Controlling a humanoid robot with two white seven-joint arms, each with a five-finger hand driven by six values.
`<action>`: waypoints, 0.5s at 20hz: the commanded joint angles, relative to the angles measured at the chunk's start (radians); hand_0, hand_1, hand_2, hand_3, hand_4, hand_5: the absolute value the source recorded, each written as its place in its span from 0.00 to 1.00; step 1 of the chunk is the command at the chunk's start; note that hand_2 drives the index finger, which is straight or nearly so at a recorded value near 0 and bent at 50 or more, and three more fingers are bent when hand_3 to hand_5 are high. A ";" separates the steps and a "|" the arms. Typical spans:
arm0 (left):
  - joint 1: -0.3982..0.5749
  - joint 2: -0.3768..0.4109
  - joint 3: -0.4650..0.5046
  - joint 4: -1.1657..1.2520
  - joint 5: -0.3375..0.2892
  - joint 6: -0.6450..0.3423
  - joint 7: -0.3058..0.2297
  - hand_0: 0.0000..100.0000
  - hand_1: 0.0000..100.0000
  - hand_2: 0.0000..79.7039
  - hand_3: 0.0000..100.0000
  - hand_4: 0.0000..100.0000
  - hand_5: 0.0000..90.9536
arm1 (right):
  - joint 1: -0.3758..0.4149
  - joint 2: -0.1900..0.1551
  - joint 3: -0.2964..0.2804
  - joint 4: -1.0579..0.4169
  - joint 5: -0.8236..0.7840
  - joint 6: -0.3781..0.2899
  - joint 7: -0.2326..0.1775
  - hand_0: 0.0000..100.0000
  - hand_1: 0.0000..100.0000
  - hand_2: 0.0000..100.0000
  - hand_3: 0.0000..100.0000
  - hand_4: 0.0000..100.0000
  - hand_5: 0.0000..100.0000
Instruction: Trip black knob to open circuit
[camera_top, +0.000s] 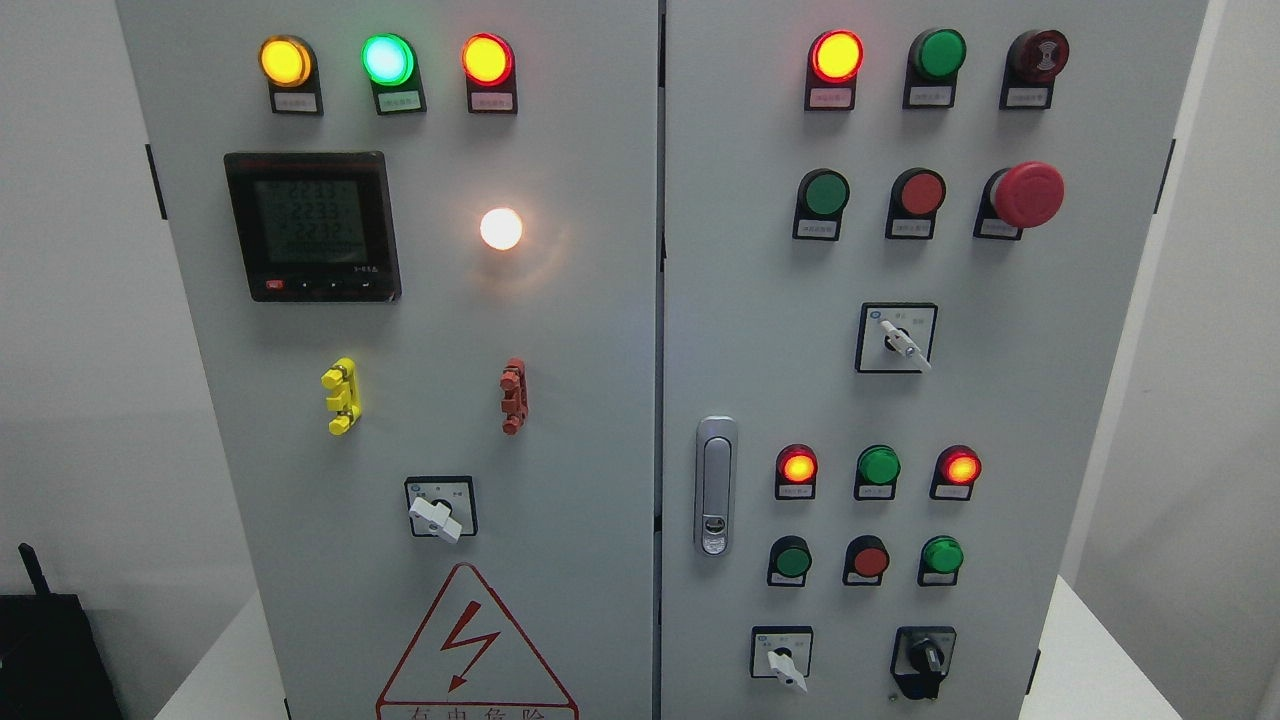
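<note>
The black knob (924, 660) sits lowest on the right door, just right of a white-handled switch (784, 662) and below the door handle (715, 485), its grip running roughly upright. Neither hand shows, so hand state and which arm is nearer cannot be told; I judge the reach must come up from below. Label print is too small to read, beside the shock-warning triangle (476, 650).

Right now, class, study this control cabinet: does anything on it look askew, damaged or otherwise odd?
Nothing looks damaged. The black knob at the lower right stands about upright, while the three white selector handles point down to the right; that may be only their set position. Neither hand is in view.
</note>
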 joint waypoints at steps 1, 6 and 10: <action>0.000 0.000 0.000 0.000 -0.023 0.000 0.000 0.12 0.39 0.00 0.00 0.00 0.00 | -0.018 -0.020 -0.021 -0.191 -0.007 0.026 0.000 0.00 0.01 0.00 0.69 0.52 0.37; 0.000 0.000 0.000 0.000 -0.023 -0.001 0.000 0.12 0.39 0.00 0.00 0.00 0.00 | -0.034 -0.018 -0.022 -0.211 -0.027 0.047 0.002 0.00 0.01 0.00 0.81 0.67 0.54; 0.000 0.000 0.000 0.000 -0.023 -0.001 0.000 0.12 0.39 0.00 0.00 0.00 0.00 | -0.058 -0.020 -0.035 -0.224 -0.027 0.077 0.016 0.00 0.00 0.00 0.86 0.73 0.61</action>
